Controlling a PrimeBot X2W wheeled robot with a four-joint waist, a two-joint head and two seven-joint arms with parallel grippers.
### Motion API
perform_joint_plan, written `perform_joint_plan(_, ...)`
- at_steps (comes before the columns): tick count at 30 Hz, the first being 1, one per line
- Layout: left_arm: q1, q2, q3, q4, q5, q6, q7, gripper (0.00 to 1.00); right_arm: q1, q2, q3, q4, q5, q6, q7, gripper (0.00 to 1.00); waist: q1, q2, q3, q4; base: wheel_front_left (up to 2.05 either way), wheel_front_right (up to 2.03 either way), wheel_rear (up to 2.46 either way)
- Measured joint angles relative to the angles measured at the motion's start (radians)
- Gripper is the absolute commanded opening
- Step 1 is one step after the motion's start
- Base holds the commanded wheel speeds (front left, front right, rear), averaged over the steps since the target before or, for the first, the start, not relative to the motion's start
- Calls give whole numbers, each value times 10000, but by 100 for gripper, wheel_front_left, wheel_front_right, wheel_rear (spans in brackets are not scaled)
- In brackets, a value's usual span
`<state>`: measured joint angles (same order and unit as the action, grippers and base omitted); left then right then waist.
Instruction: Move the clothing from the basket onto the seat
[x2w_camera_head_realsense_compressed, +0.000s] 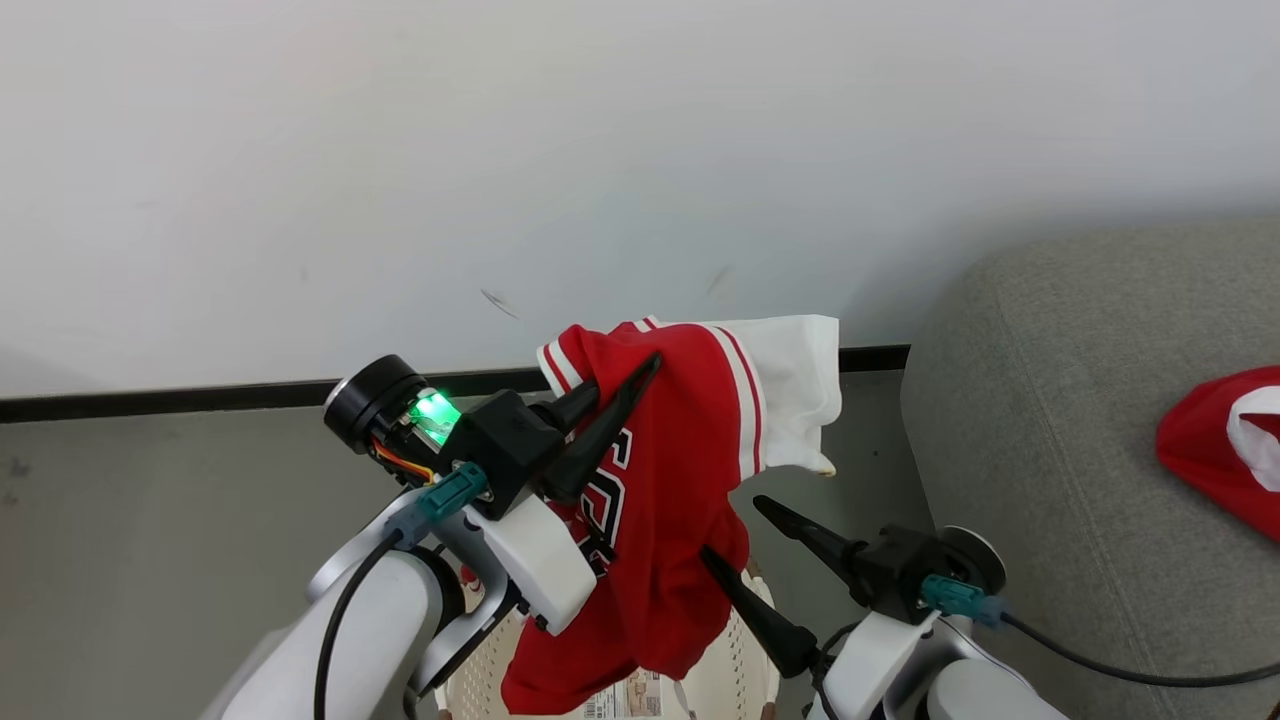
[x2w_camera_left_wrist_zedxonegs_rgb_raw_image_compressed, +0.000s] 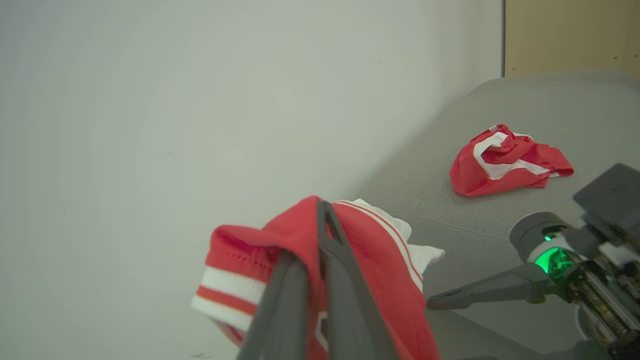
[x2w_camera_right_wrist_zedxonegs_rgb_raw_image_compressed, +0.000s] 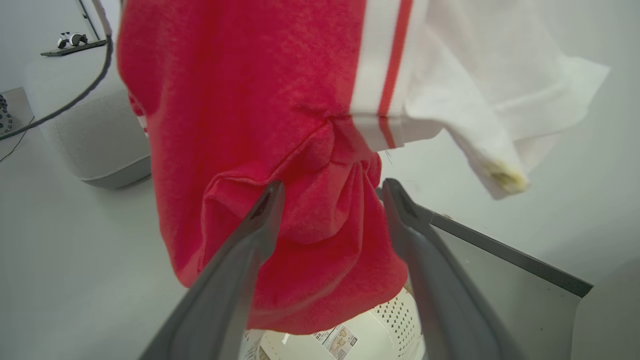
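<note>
Left gripper (x2w_camera_head_realsense_compressed: 628, 378), in the middle of the head view, is squeezed tight on the top of the red jersey (x2w_camera_head_realsense_compressed: 680, 450) and holds it up in the air. The jersey hangs down over the basket (x2w_camera_head_realsense_compressed: 745, 655) at the bottom middle. Right gripper (x2w_camera_head_realsense_compressed: 730, 525), lower right of the middle, has its fingers spread wide, with a bunch of the red cloth between them, not pinched. The other red garment (x2w_camera_head_realsense_compressed: 1215, 450) lies on the grey sofa (x2w_camera_head_realsense_compressed: 1050, 450) at the right edge.
</note>
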<state>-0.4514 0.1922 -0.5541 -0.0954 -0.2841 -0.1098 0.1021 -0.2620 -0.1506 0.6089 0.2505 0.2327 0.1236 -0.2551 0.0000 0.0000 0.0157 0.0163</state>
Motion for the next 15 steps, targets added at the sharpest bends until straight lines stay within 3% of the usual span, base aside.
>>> perform_joint_plan(15, -133, -270, -337, -458, -242, -67, 497, 0, -1237, 265, 1636, 1546, 1398, 0, 0, 100, 0, 0, 57, 448, 0, 0, 0)
